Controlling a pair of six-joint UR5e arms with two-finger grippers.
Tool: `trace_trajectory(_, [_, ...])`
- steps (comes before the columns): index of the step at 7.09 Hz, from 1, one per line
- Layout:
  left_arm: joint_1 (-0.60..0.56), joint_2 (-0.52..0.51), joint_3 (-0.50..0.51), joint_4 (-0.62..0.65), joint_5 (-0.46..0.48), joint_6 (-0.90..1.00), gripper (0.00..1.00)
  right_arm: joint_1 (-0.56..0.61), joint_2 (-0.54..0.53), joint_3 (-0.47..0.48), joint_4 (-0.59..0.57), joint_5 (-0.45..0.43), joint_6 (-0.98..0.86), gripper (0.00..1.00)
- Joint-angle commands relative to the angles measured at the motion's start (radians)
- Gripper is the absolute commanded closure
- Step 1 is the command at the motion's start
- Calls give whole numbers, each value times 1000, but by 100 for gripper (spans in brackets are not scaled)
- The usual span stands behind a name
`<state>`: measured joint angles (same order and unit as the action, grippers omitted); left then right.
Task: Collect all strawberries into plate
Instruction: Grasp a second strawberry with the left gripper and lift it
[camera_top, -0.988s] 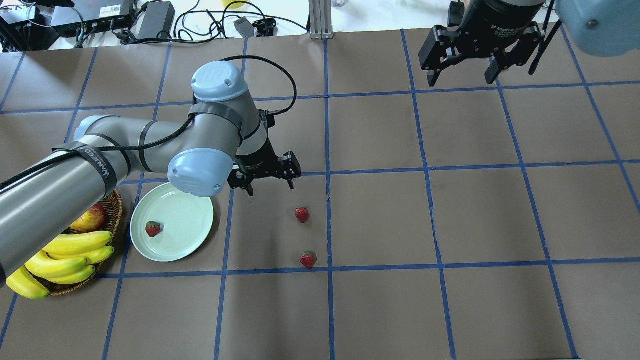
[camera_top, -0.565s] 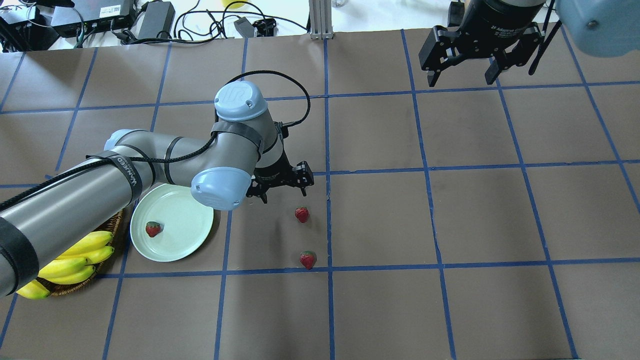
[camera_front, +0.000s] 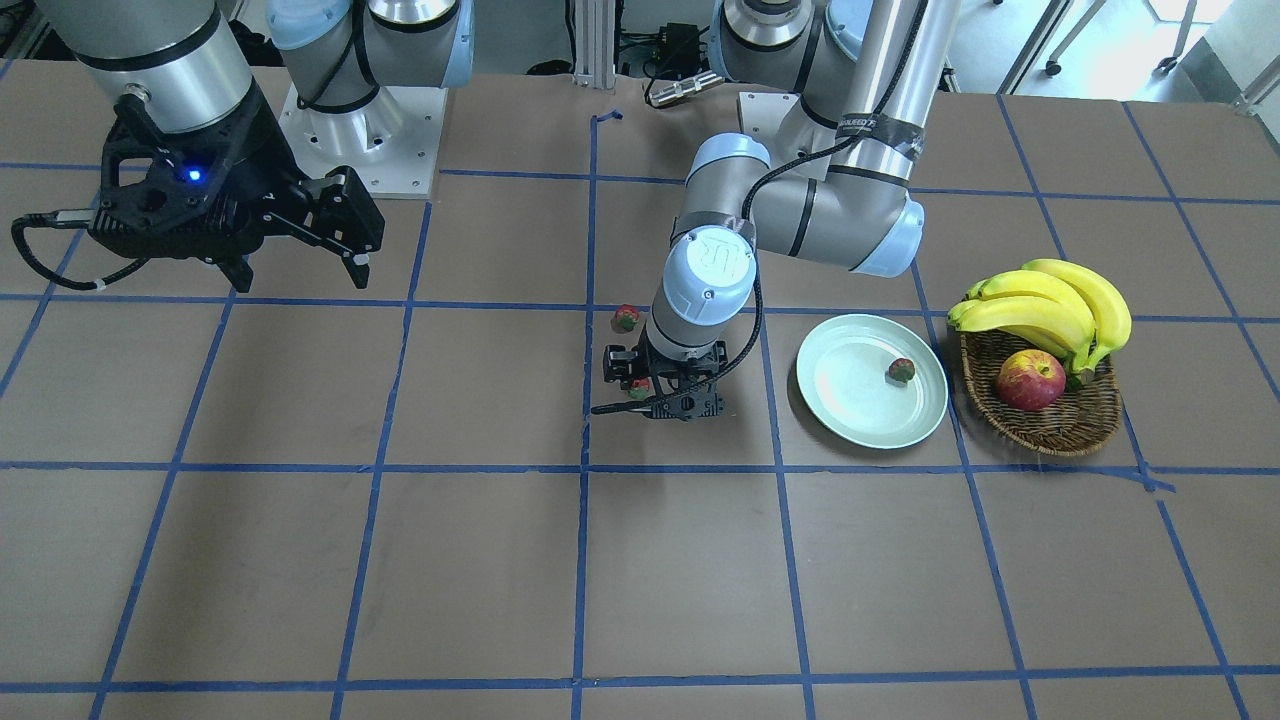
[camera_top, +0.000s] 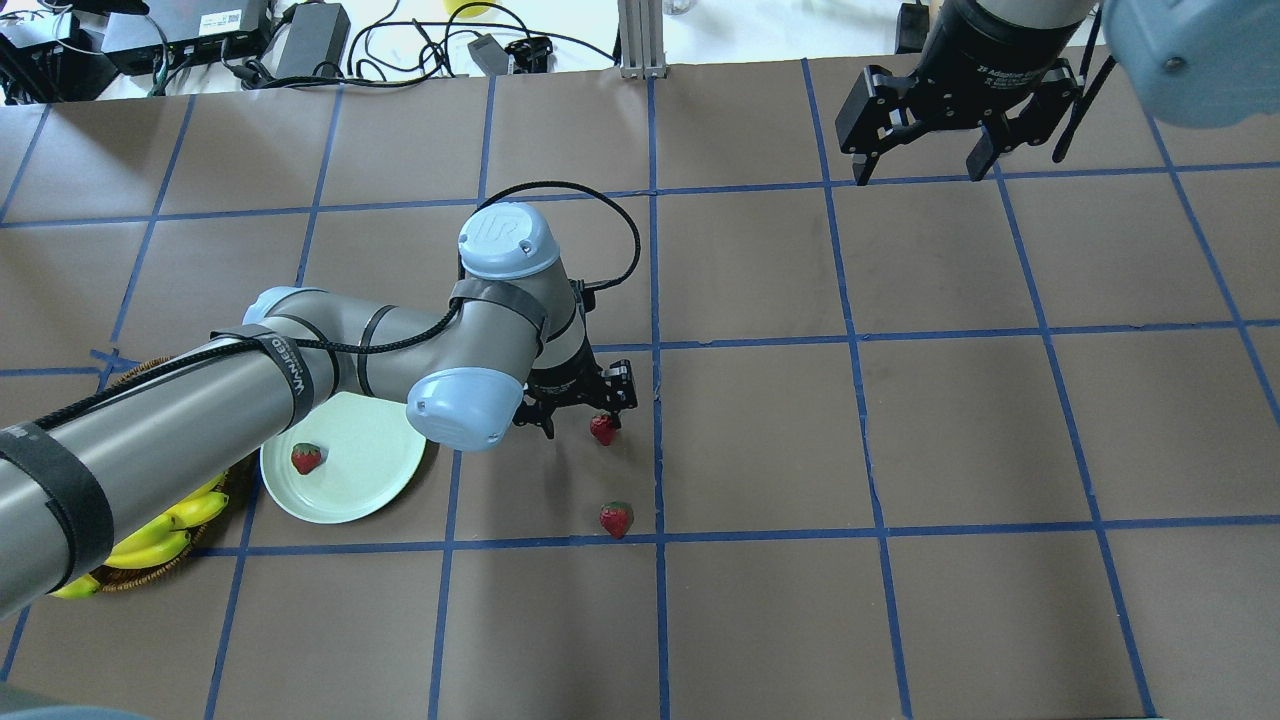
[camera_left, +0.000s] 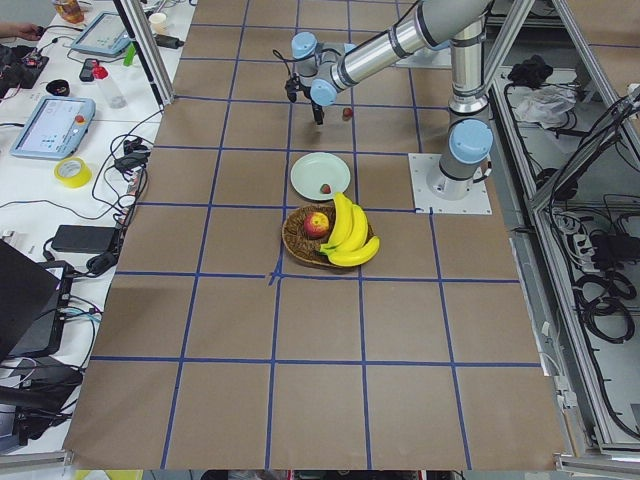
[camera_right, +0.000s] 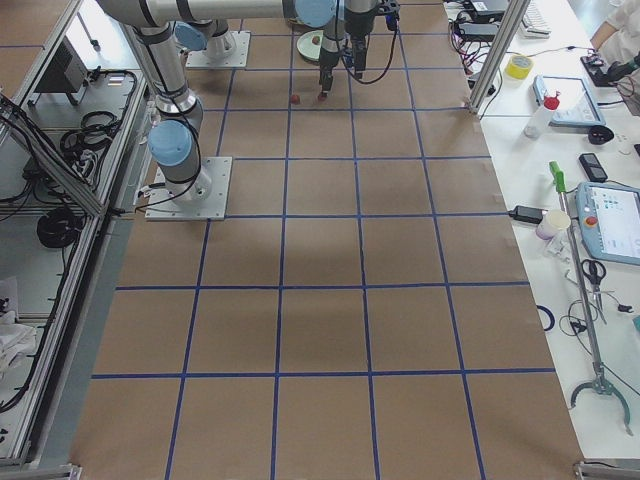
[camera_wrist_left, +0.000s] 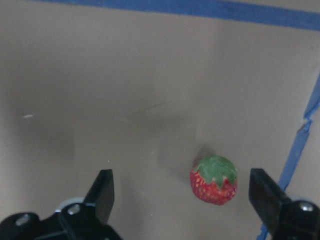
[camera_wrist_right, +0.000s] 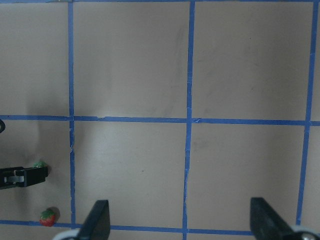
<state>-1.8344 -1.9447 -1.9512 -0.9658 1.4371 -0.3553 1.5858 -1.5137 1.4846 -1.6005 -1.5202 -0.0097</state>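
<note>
Three strawberries show. One (camera_top: 306, 458) lies on the mint-green plate (camera_top: 365, 445), also in the front view (camera_front: 901, 370). A second (camera_top: 603, 429) lies on the table between the fingers of my open left gripper (camera_top: 580, 418), close to one finger. The left wrist view shows it (camera_wrist_left: 214, 180) between the fingers, untouched, with the gripper (camera_wrist_left: 182, 197) open around it. The third (camera_top: 616, 519) lies free, nearer the robot, also in the front view (camera_front: 626, 318). My right gripper (camera_top: 920, 160) is open and empty, high over the far right of the table.
A wicker basket (camera_front: 1050, 425) with bananas (camera_front: 1050, 300) and an apple (camera_front: 1030, 380) stands beside the plate (camera_front: 850, 390). My left arm (camera_top: 200, 420) spans over the basket and part of the plate. Blue tape lines grid the brown table.
My left arm has swung right and down. Its open gripper has come from beside the plate to around the second strawberry. The right gripper has barely moved.
</note>
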Motion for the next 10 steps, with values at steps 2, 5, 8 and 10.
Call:
trace_trajectory(2, [0, -5, 5, 4, -32, -5, 35, -9, 1, -39, -6, -9, 8, 0])
trace_trajectory(5, [0, -7, 5, 6, -32, -31, 100, -6, -2, -43, -1, -15, 11, 0])
trace_trajectory(8, [29, 32, 59, -35, -14, -31, 100, 9, -39, -46, -6, -106, 150, 0])
trace_trajectory(10, [187, 53, 139, -181, 63, 51, 100, 13, -28, -38, -6, -69, 165, 0])
